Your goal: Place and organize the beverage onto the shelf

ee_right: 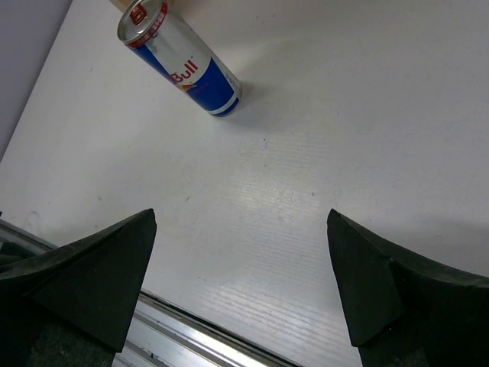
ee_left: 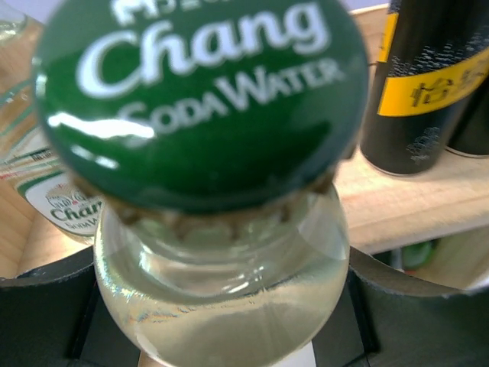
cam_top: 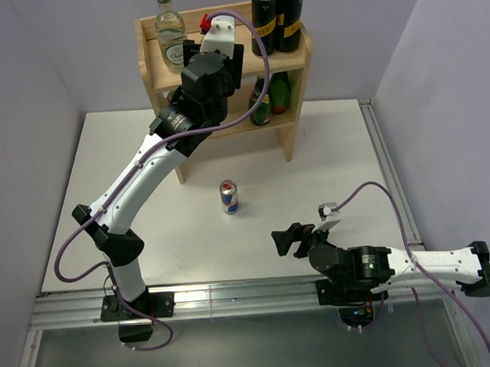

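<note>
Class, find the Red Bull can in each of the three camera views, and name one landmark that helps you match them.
Top external: the Red Bull can stands upright mid-table, in front of the shelf.
Left wrist: not in it; a Chang soda water bottle fills the frame.
Right wrist: upper left, beyond the open right gripper.
Landmark: the white table under the can, seen in the top external and right wrist views.

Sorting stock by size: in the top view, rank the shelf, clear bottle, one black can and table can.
Largest: shelf; clear bottle and black can, too alike to rank; blue can, though farther from the camera.
</note>
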You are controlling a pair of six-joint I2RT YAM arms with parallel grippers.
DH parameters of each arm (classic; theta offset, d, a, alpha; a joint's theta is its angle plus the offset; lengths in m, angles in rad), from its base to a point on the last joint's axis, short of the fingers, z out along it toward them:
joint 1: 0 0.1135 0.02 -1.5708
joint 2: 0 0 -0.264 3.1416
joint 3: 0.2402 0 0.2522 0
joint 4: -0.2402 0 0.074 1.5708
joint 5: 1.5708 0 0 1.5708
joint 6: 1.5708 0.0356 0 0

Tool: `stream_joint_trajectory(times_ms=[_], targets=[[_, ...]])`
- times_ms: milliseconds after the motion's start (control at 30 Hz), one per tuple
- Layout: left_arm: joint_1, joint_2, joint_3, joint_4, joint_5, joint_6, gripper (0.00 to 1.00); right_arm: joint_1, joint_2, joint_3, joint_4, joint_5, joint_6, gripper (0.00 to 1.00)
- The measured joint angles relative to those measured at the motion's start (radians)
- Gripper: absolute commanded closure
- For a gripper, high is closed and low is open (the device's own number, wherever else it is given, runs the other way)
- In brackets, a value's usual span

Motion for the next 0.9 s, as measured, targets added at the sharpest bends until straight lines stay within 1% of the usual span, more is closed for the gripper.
stream_joint_trajectory(times_ms=[333, 900], targets=[[0.074, 0.018, 0.0, 0.069, 0.016, 0.016, 1.0, 0.004, -0.001, -0.002, 0.003, 0.0, -0.007, 0.0], [0.17, 0.053, 0.0, 0.148, 0.103, -0.042, 1.0, 0.01, 0.002, -0.002, 0.003, 0.0, -0.007, 0.0]])
